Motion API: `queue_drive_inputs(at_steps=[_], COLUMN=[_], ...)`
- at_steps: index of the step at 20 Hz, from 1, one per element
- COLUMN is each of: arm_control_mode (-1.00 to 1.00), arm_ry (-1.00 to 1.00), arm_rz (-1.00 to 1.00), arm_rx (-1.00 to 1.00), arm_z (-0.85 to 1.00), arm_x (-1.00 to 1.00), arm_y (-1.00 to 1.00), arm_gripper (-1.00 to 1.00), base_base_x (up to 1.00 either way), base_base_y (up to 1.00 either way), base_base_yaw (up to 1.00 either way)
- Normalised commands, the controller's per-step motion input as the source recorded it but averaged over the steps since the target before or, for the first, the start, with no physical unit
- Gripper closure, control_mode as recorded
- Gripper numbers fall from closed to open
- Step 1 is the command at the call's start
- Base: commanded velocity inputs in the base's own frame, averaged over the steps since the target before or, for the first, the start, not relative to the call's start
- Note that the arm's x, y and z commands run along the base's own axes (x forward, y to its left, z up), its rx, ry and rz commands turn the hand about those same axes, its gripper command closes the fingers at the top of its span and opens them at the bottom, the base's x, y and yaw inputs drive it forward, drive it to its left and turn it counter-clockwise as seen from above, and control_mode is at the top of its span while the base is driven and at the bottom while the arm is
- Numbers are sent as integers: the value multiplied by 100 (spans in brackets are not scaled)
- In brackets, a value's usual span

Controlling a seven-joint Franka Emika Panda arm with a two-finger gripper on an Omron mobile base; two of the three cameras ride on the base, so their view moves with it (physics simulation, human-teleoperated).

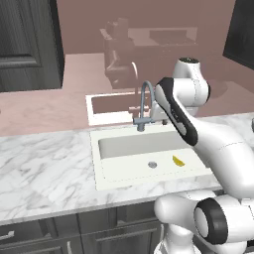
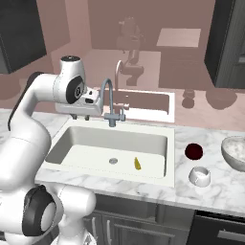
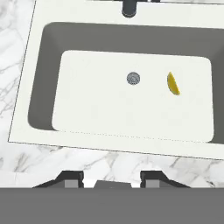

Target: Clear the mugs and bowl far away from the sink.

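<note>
So far we list nothing cleared: one mug (image 2: 200, 175), a dark red mug (image 2: 194, 151) and the bowl (image 2: 235, 152) sit on the counter (image 2: 210, 191) at three o'clock of the sink (image 2: 115, 149), while our gripper (image 3: 111, 178) hovers above it, fingers apart, empty.

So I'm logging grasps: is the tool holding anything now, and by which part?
Nothing is held. The tool hangs with fingers apart above the sink; nothing sits between them.
</note>
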Motion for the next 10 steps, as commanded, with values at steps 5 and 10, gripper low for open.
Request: queue_drive_inputs(at_steps=[5,10], arm_control_mode=[-100,-100], arm_ry=[-3,-11], arm_rz=[0,0], arm_rx=[0,0], arm_z=[0,0], arm_x=[-28,-43], arm_y=[0,2], arm_gripper=[-100,-100], base_base_x=[0,0], base_base_y=[0,0], base_base_yaw=[0,0])
